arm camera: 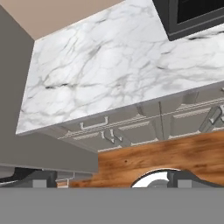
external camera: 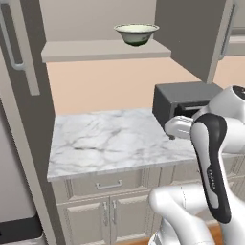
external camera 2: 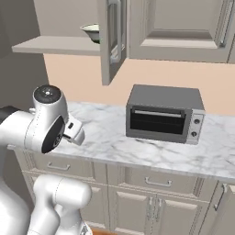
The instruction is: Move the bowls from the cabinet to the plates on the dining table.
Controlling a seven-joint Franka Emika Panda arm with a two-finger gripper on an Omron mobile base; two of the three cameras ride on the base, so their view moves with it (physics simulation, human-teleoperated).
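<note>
A bowl stands upright on the open cabinet shelf, near the shelf's right end, above a marble counter; in the right base view the same bowl is half hidden behind the swung-open cabinet door. A toaster oven sits on the counter to the right, below and beside the door. The arm is folded low in front of the counter, well below the shelf and well apart from the bowl. The gripper points down over the counter edge, the drawer fronts and the wooden floor, its two dark fingertips spread fully apart with nothing between them: the jaws are released and empty. The plates and dining table lie outside these views. Judged from its look, the bowl is rigid glazed ceramic, moderately light but brittle and slick, so it would chip if knocked against the shelf or door and could slip from a loose pinch. Its flared wall offers the likeliest hold: one finger inside and one outside the rim, on the side facing the robot, gripped firmly enough that the smooth glaze does not slide. The narrow foot suggests it may tip if pushed sideways, so an approach from above and in front, clear of the door, seems prudent.
</note>
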